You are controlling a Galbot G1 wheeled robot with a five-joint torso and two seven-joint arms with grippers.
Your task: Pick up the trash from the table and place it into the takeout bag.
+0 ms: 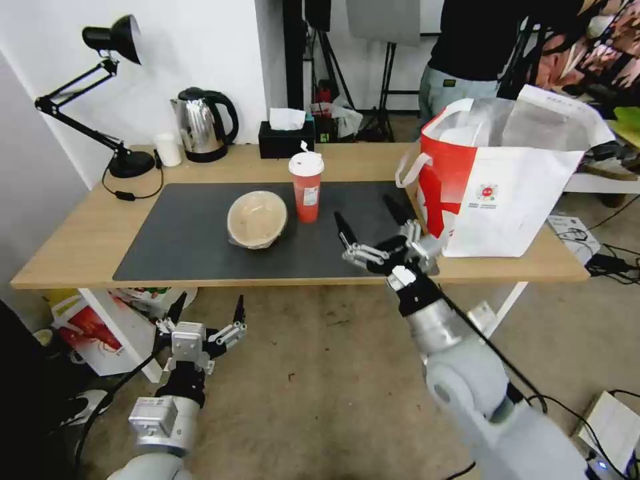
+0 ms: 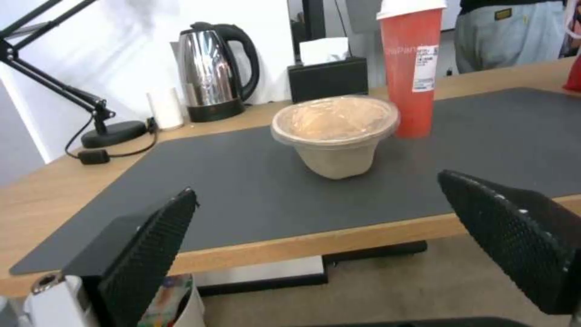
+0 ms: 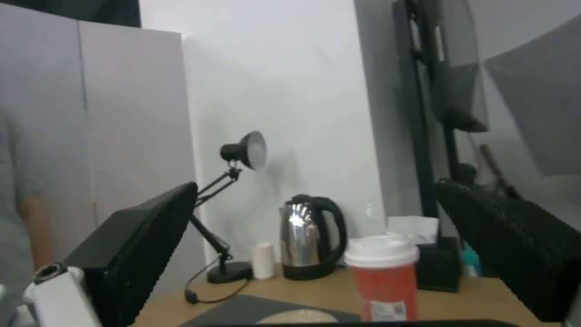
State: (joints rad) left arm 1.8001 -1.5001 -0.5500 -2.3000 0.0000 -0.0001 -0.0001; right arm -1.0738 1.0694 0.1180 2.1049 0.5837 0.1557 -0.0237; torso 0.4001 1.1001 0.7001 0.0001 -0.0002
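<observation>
Nearer by far: right gripper (image 1: 373,230), fingers apart and empty over the mat's front edge, with cup (image 1: 307,187) upright just beyond-left; left gripper (image 1: 203,313) spread, in front of table (image 1: 80,247).

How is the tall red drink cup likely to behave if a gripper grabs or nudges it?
The red drink cup stands tall on a narrow base on the dark mat, so a push near its white lid would probably tip it. Its smooth tapered wall may slip upward out of the jaws. It looks like thin paper, so a hard squeeze could dent it; whether it holds liquid cannot be told.
</observation>
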